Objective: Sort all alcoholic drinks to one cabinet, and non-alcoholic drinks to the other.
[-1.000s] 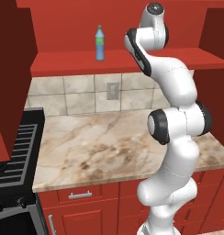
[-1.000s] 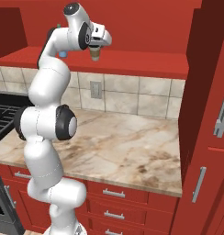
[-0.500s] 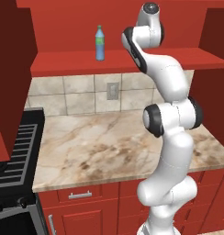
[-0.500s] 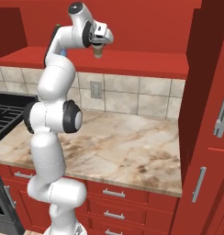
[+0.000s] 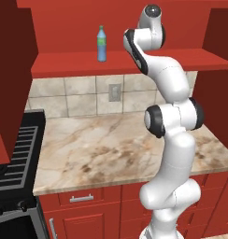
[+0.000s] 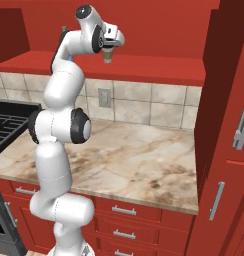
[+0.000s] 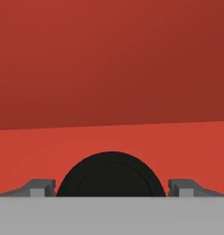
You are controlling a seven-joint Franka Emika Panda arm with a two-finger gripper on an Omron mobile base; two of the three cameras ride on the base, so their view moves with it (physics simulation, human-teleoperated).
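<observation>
Since a moment ago, the gripper has stayed closed on the paper cup on the shelf. Pulling back now could drag the cup and tip it off.

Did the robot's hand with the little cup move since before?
Yes. In the right base view the gripper and the paper cup have shifted right along the red shelf, toward the tall cabinet.
</observation>
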